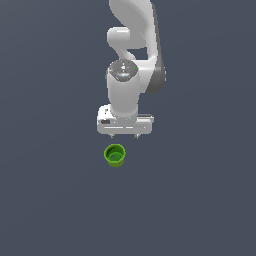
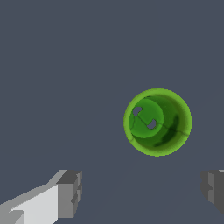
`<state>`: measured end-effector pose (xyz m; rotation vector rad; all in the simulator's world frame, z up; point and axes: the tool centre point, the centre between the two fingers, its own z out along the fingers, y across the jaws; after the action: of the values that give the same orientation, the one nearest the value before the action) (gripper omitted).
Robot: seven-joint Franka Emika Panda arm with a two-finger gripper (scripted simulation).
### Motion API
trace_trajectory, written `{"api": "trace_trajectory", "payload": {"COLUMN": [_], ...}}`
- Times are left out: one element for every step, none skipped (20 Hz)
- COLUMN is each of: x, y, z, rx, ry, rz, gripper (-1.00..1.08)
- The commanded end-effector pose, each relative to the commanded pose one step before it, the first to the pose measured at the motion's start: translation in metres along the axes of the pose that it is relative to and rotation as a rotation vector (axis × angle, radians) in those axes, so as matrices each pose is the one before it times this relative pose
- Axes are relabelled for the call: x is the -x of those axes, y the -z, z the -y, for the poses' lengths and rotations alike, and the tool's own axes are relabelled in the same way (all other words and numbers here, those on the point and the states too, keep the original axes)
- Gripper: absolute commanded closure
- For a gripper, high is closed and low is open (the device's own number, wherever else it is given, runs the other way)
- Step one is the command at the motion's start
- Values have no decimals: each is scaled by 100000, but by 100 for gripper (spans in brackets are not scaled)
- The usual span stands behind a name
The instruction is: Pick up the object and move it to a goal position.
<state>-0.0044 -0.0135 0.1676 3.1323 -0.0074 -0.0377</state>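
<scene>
The object is a small bright green round cup [image 1: 115,155] standing upright on the dark grey floor, just in front of the arm in the exterior view. In the wrist view the cup [image 2: 157,122] shows from above, hollow with a thick rim. My gripper [image 1: 124,135] hangs above the floor, behind the cup and slightly toward the exterior view's right. Its fingers [image 2: 70,192] are spread wide apart and hold nothing. The cup lies outside the gap between them.
The white arm [image 1: 131,60] rises behind the gripper. The flat dark grey floor [image 1: 50,200] stretches all around. No goal marker shows.
</scene>
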Motion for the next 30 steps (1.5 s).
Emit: {"api": "trace_trajectory", "payload": {"x": [0,3,9,15,20,18,14,11,8,5,4,5,7,9,9,10,11,12,12,13,13,14,15,15,16,17,17,17,17,18], "y": [0,11,33,53,66,53,33,14,-6,-25,-41,-50,-46,-46,-55,-63,-67,-72,-78,-83,-88,-93,-97,-102,-105,-107,-106,-105,-103,-101], "z": [-1,5,57,70,98,85,62,44,25,9,-8,-9,3,10,7,3,4,5,3,3,2,0,-2,-3,-6,-8,-10,-13,-15,-18], "rx": [0,37,127,188,227,158,66,-27,-121,-216,-302,-361,-372,-396,-460,-517,-556,-603,-650,-695,-740,-781,-822,-861,-894,-912,-909,-893,-880,-863], "ry": [0,90,328,523,730,695,593,506,425,366,336,394,533,647,701,756,836,910,980,1055,1127,1196,1267,1338,1401,1443,1453,1446,1442,1434], "rz": [0,-7,-23,-36,-49,-45,-37,-29,-23,-20,-19,-26,-37,-48,-58,-70,-85,-102,-121,-143,-167,-194,-224,-257,-292,-324,-351,-373,-396,-417], "gripper": [-20,-20,-20,-20,-20,-20,-20,-20,-20,-20,-20,-20,-20,-20,-20,-20,-20,-20,-20,-20,-20,-20,-20,-20,-20,-20,-20,-20,-20,-20]}}
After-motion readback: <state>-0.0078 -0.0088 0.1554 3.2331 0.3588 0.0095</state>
